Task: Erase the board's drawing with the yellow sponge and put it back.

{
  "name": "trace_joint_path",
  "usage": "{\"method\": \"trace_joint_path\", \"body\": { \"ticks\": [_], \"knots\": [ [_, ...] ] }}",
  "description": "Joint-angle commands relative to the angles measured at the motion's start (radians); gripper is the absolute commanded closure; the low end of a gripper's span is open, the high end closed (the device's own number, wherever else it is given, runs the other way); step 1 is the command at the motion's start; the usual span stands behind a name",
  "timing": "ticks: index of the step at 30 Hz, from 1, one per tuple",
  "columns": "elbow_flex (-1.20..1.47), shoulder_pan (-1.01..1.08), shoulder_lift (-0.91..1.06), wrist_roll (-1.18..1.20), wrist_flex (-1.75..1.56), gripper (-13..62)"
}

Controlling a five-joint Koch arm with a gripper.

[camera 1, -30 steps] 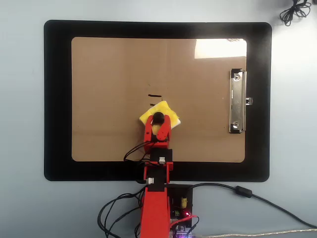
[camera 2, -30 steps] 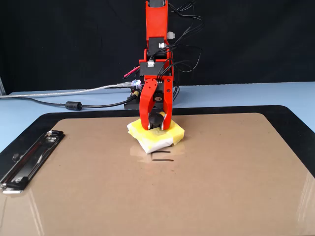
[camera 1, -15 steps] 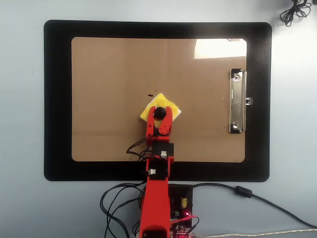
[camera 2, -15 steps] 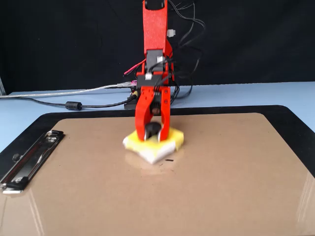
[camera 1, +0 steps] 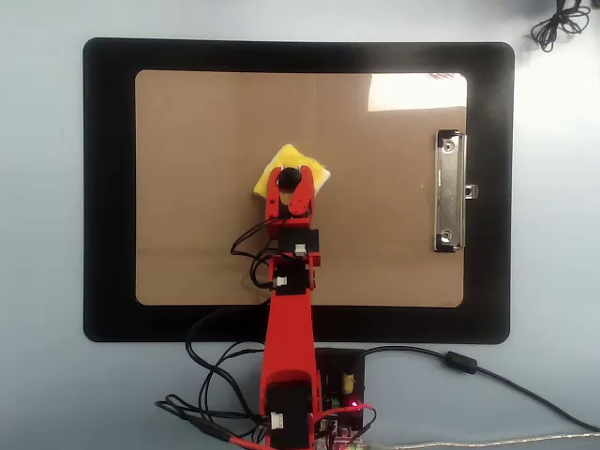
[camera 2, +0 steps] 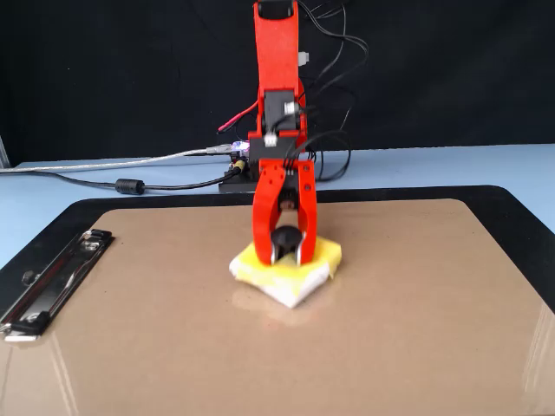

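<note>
Hobby workbench: pale blue table (camera 1: pixel 37 394), loose cables (camera 1: pixel 216 375), black backdrop (camera 2: pixel 104 69).

From above, a big brown board (camera 1: pixel 216 187) lies flat on a black mat (camera 1: pixel 108 187), and the mat lies on a pale blue table (camera 1: pixel 42 225). The board has a shiny metal clip (camera 1: pixel 450 192) on its right side. A bright patch of light shines near the board's top right corner.

The red arm (camera 1: pixel 289 319) comes up from the bottom edge and reaches over the board. Its gripper (camera 1: pixel 290 178) sits on a yellow sponge (camera 1: pixel 314 169) near the middle of the board. The two red jaws are on each side of the sponge's black knob (camera 1: pixel 290 176), pressed against it. Yellow corners stick out past the gripper.

Black wires (camera 1: pixel 211 375) curl beside the arm's base.
</note>
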Motion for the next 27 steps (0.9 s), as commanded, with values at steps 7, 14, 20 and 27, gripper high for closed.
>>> {"method": "trace_joint_path", "body": {
  "ticks": [7,14,20,27],
  "knots": [
    [0.468,-0.015,0.451,-0.021,-0.009,57.5],
    [0.489,-0.058,0.495,-0.020,-0.012,57.6],
    [0.133,-0.051,0.048,-0.020,-0.123,57.6],
    [0.411,-0.020,0.293,-0.020,-0.156,57.6]
  ]
}}
